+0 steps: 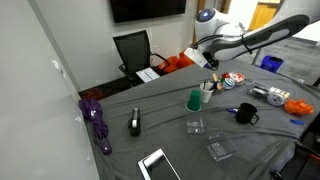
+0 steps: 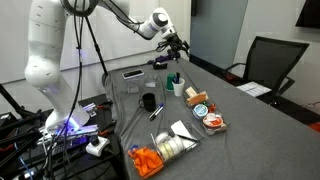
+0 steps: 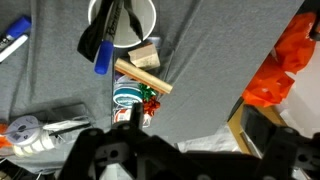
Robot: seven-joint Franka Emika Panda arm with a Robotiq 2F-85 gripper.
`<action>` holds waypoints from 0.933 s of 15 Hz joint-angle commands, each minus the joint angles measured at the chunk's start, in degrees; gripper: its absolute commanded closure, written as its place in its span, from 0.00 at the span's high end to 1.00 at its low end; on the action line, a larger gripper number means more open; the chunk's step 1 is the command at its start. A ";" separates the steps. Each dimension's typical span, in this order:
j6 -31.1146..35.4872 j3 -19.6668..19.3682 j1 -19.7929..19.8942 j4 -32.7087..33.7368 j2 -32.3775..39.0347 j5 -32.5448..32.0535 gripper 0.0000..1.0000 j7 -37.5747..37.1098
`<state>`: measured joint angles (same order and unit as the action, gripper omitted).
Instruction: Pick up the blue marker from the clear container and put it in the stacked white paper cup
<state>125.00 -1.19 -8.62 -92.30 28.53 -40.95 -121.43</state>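
In the wrist view the stacked white paper cup (image 3: 140, 22) sits at the top, with the blue marker (image 3: 103, 55) standing in it and leaning out over the rim beside a dark stick. My gripper (image 3: 195, 140) is raised above and apart from the cup, with its jaws spread and nothing between them. In both exterior views the gripper (image 1: 212, 63) (image 2: 178, 45) hovers above the white cup (image 1: 207, 94) (image 2: 178, 89). The small clear container (image 1: 195, 126) lies on the grey cloth nearer the front and looks empty.
A green cup (image 1: 194, 99) stands beside the white cup. A black mug (image 1: 247, 115), a second clear box (image 1: 218, 150), another blue pen (image 3: 12, 45), a wooden block (image 3: 142, 78), a tape roll (image 3: 130, 97) and orange items (image 3: 285, 65) lie around.
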 commanded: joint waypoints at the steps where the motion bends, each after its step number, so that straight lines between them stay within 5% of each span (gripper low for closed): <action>1: 5.08 1.18 2.29 -6.65 -7.06 8.93 1.00 5.56; 8: 1.96 0.34 2.86 -8.07 -12.36 24.72 1.00 15.53; 14: 2.04 -0.07 3.41 -9.01 -14.09 30.59 1.00 19.44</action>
<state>127.48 -1.28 -5.87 -98.89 16.74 -13.19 -104.83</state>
